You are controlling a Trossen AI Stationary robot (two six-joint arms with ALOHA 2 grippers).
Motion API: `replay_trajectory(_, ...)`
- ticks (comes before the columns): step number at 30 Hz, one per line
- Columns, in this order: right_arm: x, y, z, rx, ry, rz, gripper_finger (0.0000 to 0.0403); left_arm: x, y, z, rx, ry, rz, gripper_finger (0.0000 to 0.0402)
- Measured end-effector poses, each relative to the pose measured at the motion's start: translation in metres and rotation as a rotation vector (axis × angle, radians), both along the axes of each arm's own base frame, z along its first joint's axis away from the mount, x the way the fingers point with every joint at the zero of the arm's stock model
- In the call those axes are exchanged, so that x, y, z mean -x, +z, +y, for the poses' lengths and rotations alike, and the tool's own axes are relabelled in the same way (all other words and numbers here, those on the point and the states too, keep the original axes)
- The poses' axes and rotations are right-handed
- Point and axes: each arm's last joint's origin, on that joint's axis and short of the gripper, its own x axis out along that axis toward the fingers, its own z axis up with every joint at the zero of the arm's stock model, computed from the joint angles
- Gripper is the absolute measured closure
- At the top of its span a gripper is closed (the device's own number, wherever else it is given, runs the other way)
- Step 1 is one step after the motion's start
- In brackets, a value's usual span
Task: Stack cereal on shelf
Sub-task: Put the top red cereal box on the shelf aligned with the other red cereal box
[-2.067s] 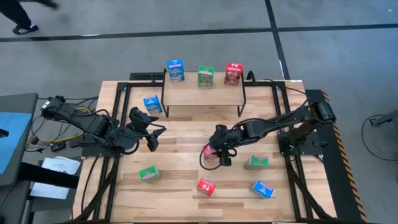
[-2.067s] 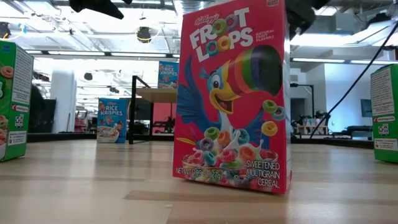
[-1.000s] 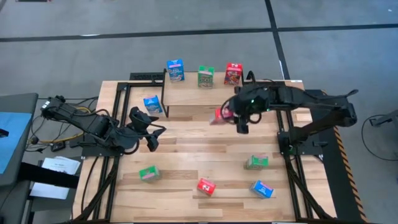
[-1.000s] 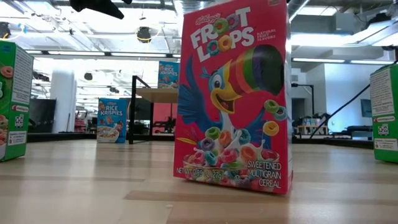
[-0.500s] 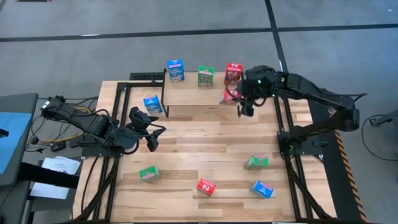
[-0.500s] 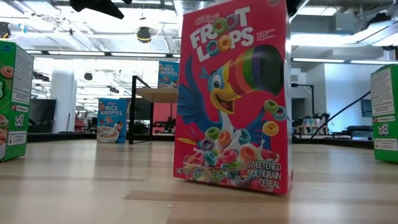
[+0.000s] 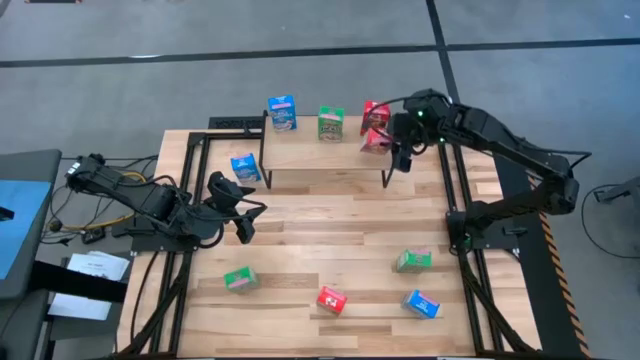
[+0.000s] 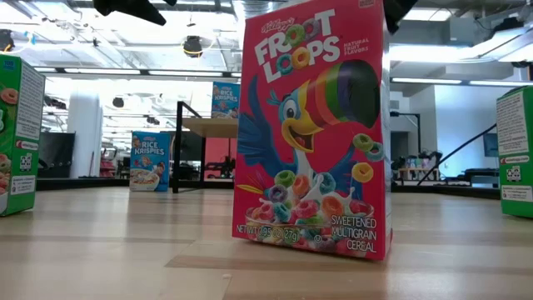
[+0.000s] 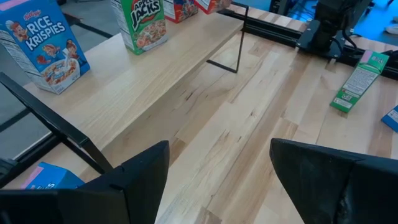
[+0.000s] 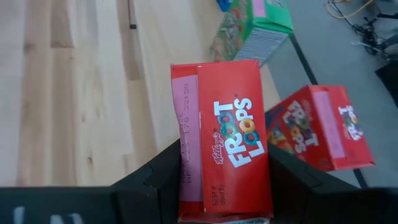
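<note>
The right gripper (image 7: 385,143) is over the right end of the shelf (image 7: 325,152), its fingers (image 10: 155,177) pinching a red Froot Loops box (image 10: 224,165) — just in front of the red box (image 7: 374,113) already standing on the shelf beside a green box (image 7: 331,123) and a blue box (image 7: 282,113). The left gripper (image 7: 243,212) hangs over the table's left side, fingers spread, holding nothing. Another blue box (image 7: 245,167) stands on the table left of the shelf — four more boxes lie or stand along the near part
</note>
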Motion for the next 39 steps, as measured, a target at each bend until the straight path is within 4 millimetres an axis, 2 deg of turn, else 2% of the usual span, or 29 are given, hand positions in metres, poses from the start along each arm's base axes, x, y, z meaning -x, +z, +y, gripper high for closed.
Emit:
replay_trajectory(8,0.002,-0.001,-0.006,-0.028,0.034,-0.012,0.0203,0.000,0.000,0.000,-0.003,-0.002,0.002,0.0134)
replay_trajectory(19,-0.014,-0.022,-0.023,-0.049,0.041,0.081,0.0203,0.000,0.000,0.000,-0.006,-0.003,0.005,0.0134)
replay_trajectory(39,-0.013,-0.023,-0.029,-0.013,0.054,0.099,0.0203,0.000,0.000,0.000,-0.006,-0.003,0.005,0.0134)
